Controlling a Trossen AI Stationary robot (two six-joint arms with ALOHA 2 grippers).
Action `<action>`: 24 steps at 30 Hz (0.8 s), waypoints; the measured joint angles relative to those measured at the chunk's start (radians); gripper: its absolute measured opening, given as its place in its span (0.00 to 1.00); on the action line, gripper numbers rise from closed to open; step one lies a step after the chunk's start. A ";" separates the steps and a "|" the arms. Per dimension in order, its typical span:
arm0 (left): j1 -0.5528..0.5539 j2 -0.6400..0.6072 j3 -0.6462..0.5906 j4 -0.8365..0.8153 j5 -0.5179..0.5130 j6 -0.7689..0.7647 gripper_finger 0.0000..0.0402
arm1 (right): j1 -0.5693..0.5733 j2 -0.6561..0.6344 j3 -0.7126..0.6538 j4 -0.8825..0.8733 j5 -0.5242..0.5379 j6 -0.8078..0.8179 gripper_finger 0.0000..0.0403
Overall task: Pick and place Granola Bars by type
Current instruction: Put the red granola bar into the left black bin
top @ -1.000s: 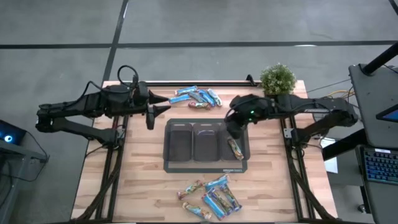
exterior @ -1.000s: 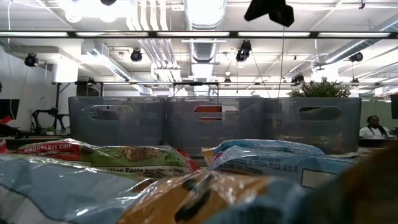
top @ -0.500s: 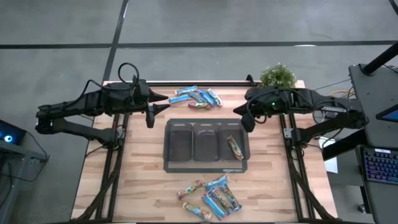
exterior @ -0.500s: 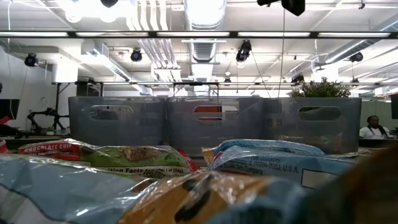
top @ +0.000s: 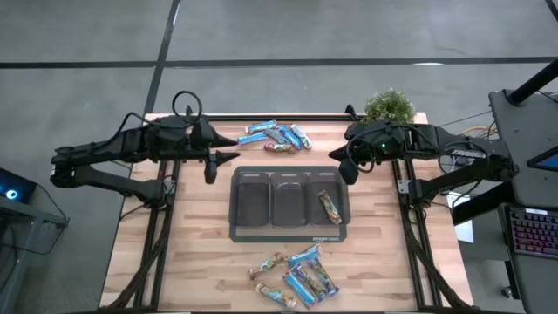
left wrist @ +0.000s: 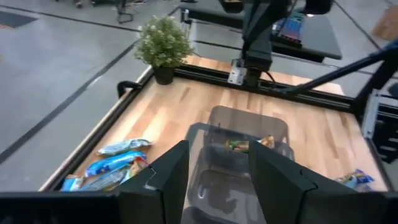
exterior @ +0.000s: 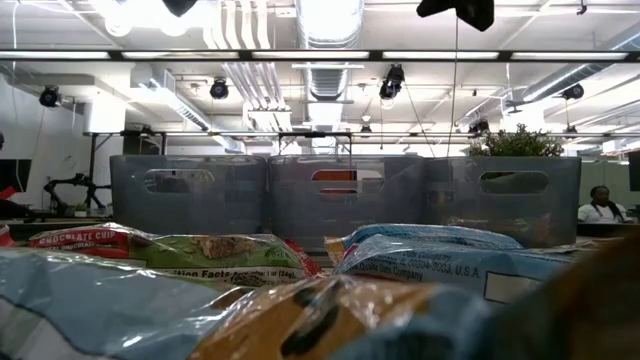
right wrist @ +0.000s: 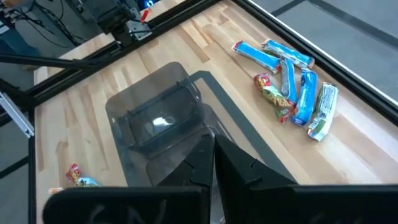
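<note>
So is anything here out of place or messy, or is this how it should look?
Nothing looks damaged or spilled. One granola bar lies slightly askew in the right compartment of the grey tray; the other two compartments are empty. The rest sit in two loose, jumbled piles on the table, still unsorted.

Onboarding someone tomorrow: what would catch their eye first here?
The grey three-compartment tray at the table's centre, with a single granola bar in its right compartment. Then two bar piles: one at the far edge, one at the near edge. Both arms hang above the table's far corners.
</note>
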 joint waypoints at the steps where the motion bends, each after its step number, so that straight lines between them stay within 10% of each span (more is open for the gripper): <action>1: 0.000 0.001 0.000 0.000 0.011 -0.003 0.37 | 0.000 -0.001 0.000 0.000 0.000 0.000 0.02; 24: -0.269 0.067 0.000 0.014 0.084 -0.164 0.37 | -0.002 -0.002 0.000 0.000 -0.001 0.002 0.02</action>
